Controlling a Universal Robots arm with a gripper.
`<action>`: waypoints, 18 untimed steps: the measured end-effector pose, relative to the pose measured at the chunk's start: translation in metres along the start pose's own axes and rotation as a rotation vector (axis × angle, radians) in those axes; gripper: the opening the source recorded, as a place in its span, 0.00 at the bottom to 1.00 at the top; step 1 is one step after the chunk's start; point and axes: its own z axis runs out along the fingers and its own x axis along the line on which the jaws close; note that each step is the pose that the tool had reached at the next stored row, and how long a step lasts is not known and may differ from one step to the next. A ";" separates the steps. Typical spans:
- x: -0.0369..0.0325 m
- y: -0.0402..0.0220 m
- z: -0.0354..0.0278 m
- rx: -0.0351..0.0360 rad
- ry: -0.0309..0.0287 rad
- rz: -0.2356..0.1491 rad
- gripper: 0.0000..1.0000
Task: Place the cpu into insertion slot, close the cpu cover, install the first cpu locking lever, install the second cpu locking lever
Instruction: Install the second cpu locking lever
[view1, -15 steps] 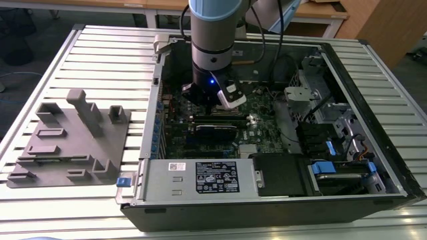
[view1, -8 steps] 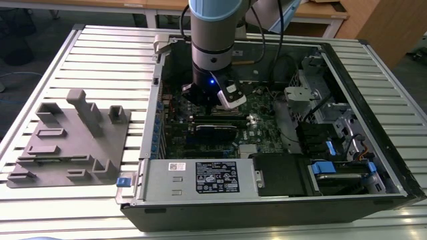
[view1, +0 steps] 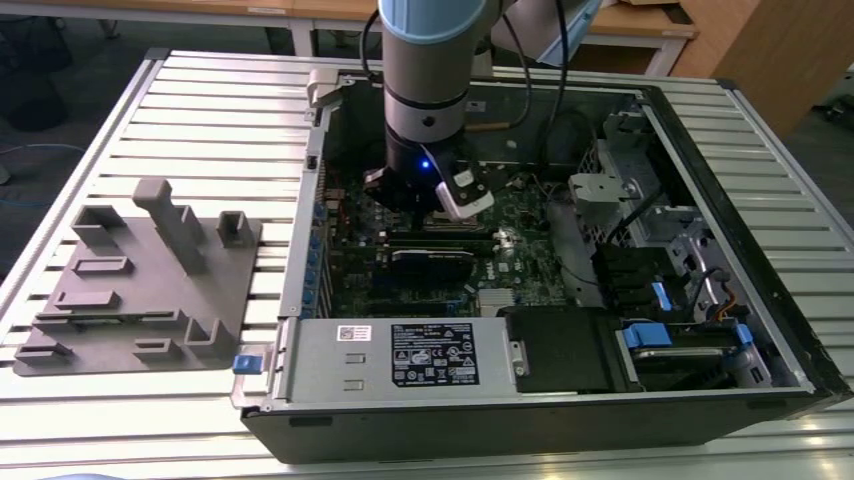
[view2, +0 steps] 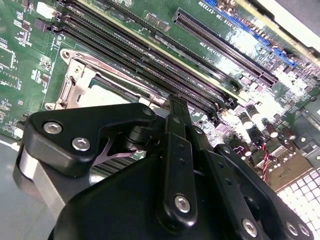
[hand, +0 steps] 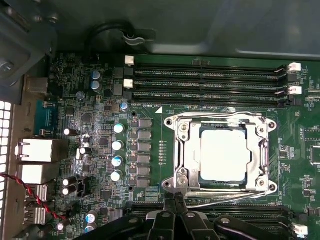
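Observation:
In the first wrist view the cpu, a pale silvery square, lies flat in the insertion slot, whose dark edge shows around the chip. The silver cpu cover lies down over it as a frame. One thin wire locking lever runs along the far side of the frame. Another runs along the side nearest my gripper. My gripper is shut, its black fingers pressed together just beside that near lever and the frame's corner. In the second wrist view the gripper points at the same socket corner.
The arm reaches down into an open computer case on a slatted table. Long black memory slots run on both sides of the socket. Upright capacitors stand beside it. A grey fixture block sits at the exterior view's left.

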 end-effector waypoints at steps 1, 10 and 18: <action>-0.0001 -0.0003 0.0000 -0.0001 0.0000 0.000 0.11; -0.0001 -0.0014 0.0004 -0.0007 0.0000 0.000 0.11; -0.0004 -0.0047 0.0001 -0.0085 0.0003 0.000 0.11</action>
